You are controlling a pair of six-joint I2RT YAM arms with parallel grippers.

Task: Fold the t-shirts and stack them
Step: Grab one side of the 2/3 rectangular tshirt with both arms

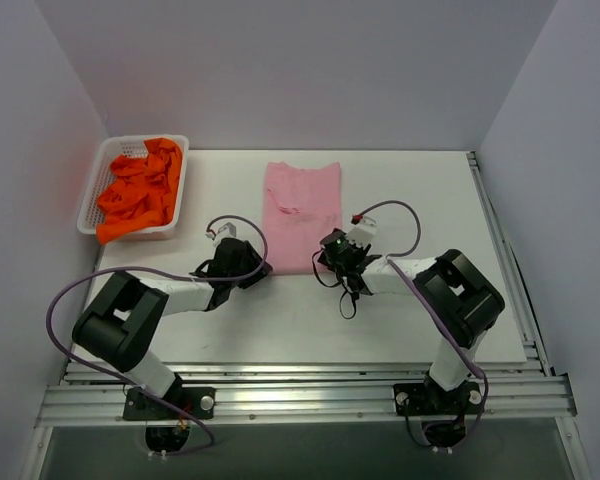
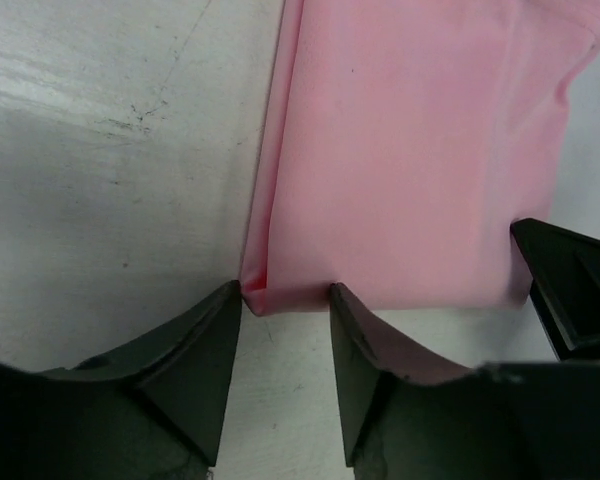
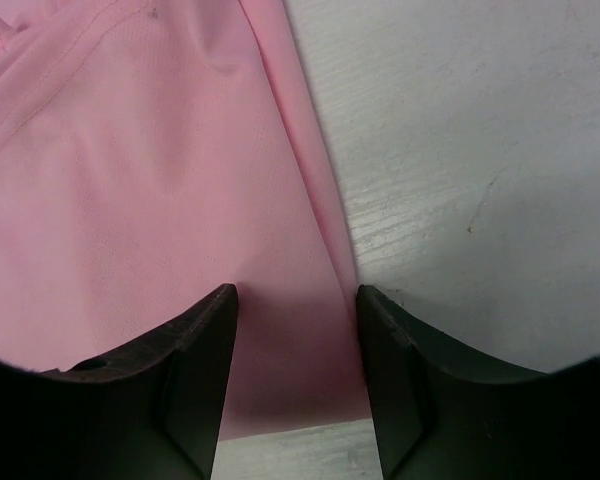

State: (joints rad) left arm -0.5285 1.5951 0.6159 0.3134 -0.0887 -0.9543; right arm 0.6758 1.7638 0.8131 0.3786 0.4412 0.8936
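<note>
A light pink t-shirt (image 1: 302, 205), folded into a long narrow strip, lies flat on the white table. My left gripper (image 1: 248, 268) is low at the strip's near left corner. In the left wrist view the pink t-shirt (image 2: 410, 150) has its folded corner right at the tips of my left gripper (image 2: 285, 290), whose jaws stand apart. My right gripper (image 1: 332, 250) is at the near right corner. In the right wrist view my right gripper (image 3: 295, 290) straddles the pink t-shirt (image 3: 130, 200) hem with its jaws apart. Several orange t-shirts (image 1: 140, 195) lie crumpled in a basket.
The white mesh basket (image 1: 92, 195) stands at the table's far left. A metal rail (image 1: 500, 240) runs along the table's right edge. The other arm's black finger (image 2: 570, 290) shows at the right of the left wrist view. Grey walls enclose the table.
</note>
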